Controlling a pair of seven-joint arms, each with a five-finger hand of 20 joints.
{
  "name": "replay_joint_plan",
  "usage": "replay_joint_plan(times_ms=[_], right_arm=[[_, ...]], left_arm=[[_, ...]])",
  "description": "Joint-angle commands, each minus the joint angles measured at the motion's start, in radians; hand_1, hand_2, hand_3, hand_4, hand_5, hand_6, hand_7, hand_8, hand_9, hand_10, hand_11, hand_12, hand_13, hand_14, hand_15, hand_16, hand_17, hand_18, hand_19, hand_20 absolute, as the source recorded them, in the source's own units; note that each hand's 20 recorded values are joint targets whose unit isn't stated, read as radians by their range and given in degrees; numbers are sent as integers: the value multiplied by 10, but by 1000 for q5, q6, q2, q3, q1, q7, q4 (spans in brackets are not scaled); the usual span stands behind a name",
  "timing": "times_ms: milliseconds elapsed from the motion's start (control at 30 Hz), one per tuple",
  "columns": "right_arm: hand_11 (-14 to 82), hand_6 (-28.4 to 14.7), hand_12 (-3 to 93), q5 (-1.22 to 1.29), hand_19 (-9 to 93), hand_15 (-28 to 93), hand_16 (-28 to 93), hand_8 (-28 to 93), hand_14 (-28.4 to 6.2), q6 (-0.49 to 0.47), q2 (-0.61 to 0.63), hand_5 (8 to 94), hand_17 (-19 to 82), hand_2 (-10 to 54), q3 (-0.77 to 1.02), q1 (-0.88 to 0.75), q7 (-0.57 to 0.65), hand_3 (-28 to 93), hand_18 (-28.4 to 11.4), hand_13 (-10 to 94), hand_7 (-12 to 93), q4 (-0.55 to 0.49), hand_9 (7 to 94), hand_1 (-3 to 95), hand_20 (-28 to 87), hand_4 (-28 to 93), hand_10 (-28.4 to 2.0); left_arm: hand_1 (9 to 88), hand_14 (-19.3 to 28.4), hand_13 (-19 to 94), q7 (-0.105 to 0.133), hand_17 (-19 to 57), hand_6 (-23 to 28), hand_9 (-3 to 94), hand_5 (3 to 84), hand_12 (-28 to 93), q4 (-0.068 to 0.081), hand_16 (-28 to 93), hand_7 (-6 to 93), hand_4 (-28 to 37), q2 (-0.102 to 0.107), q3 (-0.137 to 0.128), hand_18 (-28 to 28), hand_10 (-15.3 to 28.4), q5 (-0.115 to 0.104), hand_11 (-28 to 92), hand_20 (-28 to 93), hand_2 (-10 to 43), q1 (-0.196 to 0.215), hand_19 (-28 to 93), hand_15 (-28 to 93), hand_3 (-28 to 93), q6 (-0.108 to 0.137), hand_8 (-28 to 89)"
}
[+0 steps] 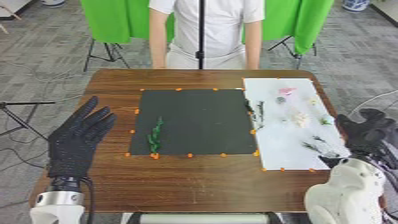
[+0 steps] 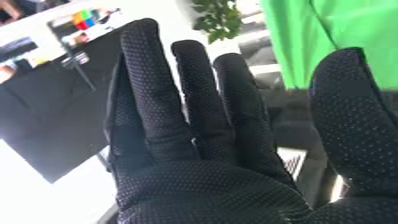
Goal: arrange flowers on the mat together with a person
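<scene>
In the head view my left hand [image 1: 78, 137] rests open over the table's left side, left of the dark mat [image 1: 200, 122]. A green sprig [image 1: 155, 136] lies on the mat's left part. My right hand [image 1: 369, 131] is at the table's right edge, beside the white sheet [image 1: 280, 157]. On that sheet lie a pink flower [image 1: 286, 91], a pale cream flower [image 1: 301, 119], dark green stems [image 1: 259, 114] near its left edge and a thin sprig [image 1: 316, 145] lower down. In the right wrist view my right hand [image 2: 209, 187] has straight fingers and holds nothing.
Small orange markers line the mat and the sheet on the brown wooden table [image 1: 200, 187]. A person in white stands behind the far edge, arms down, with a dark vertical pole [image 1: 201, 35] in front. Green cloths [image 1: 108, 22] hang on stands behind.
</scene>
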Motion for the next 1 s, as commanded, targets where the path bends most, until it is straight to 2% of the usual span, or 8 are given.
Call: replay_joint_plan(times_ms=[33, 333, 367, 433, 533, 600, 767, 1000], right_arm=[[181, -47, 105, 95, 750, 465, 74, -139, -174, -192, 1, 528, 159, -31, 67, -34, -1, 803, -226, 563, 135, 34, 581, 275, 14, -278, -162], [169, -44, 108, 170, 730, 445, 79, -136, -170, -320, -4, 530, 141, -35, 65, -9, -1, 800, -222, 553, 132, 105, 572, 280, 26, -281, -158], [168, -44, 108, 169, 728, 443, 80, -136, -170, -317, -6, 532, 141, -33, 68, -16, 0, 798, -221, 554, 131, 111, 573, 279, 29, -281, -158], [167, -43, 108, 162, 725, 441, 81, -136, -171, -320, -3, 536, 140, -30, 58, -3, -9, 796, -220, 554, 132, 128, 575, 277, 32, -282, -161], [166, -42, 109, 186, 722, 439, 82, -136, -172, -361, -9, 542, 139, -29, 48, 21, -18, 794, -218, 554, 132, 136, 577, 278, 38, -282, -161], [166, -42, 109, 198, 720, 437, 82, -136, -171, -402, -14, 545, 136, -30, 43, 35, -23, 795, -217, 553, 132, 141, 578, 278, 41, -281, -161], [164, -40, 108, 231, 714, 432, 83, -135, -170, -460, -27, 557, 133, -31, 36, 45, -6, 792, -215, 554, 129, 154, 588, 282, 48, -282, -156], [162, -38, 108, 218, 708, 428, 84, -132, -166, -498, -34, 575, 128, -34, -6, 79, -21, 789, -208, 560, 127, 185, 597, 289, 57, -282, -153]], left_arm=[[226, 273, 272, -10, -73, 109, 365, 400, 91, -5, -99, 105, -211, -11, -8, 235, 213, 2, 231, -5, 80, 17, 570, 442, 803, 5, -91], [227, 273, 272, -1, -73, 109, 366, 400, 92, 1, -100, 105, -211, -3, -1, 235, 213, 5, 234, -5, 81, -5, 571, 441, 801, -5, -91], [227, 273, 271, 1, -73, 109, 366, 400, 92, 2, -99, 105, -211, -2, 3, 235, 213, 0, 234, -5, 81, -8, 570, 441, 801, -2, -91], [227, 272, 272, 33, -73, 109, 366, 400, 91, -5, -99, 105, -211, 23, 8, 234, 213, -20, 234, -4, 81, 10, 570, 441, 801, 22, -91], [226, 272, 271, 37, -73, 109, 366, 400, 91, -9, -99, 105, -210, 28, -9, 234, 213, -21, 234, -4, 81, 33, 570, 441, 802, 25, -91], [227, 272, 271, 41, -73, 109, 367, 400, 91, -7, -99, 105, -210, 26, -12, 235, 215, -17, 235, -3, 81, 26, 571, 442, 801, 22, -91], [226, 272, 271, 27, -74, 109, 367, 400, 91, 3, -98, 105, -209, 16, 2, 235, 215, -14, 236, -2, 80, -11, 572, 445, 803, 11, -91], [226, 273, 271, 35, -74, 109, 368, 401, 92, 5, -99, 106, -211, 20, 3, 235, 215, -20, 238, 0, 81, -7, 573, 448, 803, 17, -91]])
